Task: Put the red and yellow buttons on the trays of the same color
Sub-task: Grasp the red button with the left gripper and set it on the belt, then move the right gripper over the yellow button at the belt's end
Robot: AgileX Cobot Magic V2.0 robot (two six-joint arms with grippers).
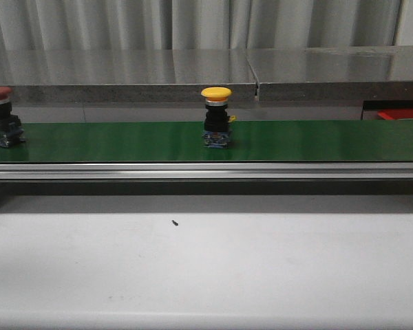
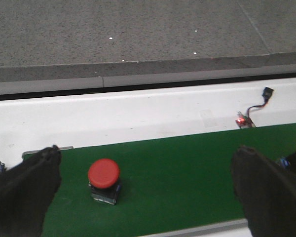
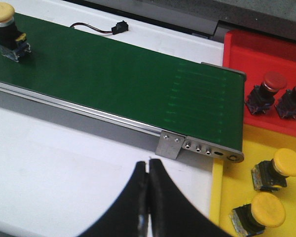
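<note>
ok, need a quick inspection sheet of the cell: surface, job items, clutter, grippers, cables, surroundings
Surface: green conveyor belt above a white table.
Job's things: yellow button upright mid-belt; red button upright at the belt's left end. Red tray holds two red buttons; yellow tray holds two yellow buttons, standing upright.
Clutter: small dark speck on the table.
Grippers: left gripper open, fingers high above and short of the red button, not touching. Right gripper shut, empty, over the table near the belt's end.
Cables: short loose lead with black connector behind the belt.
Surroundings: grey shelf, curtain behind.
</note>
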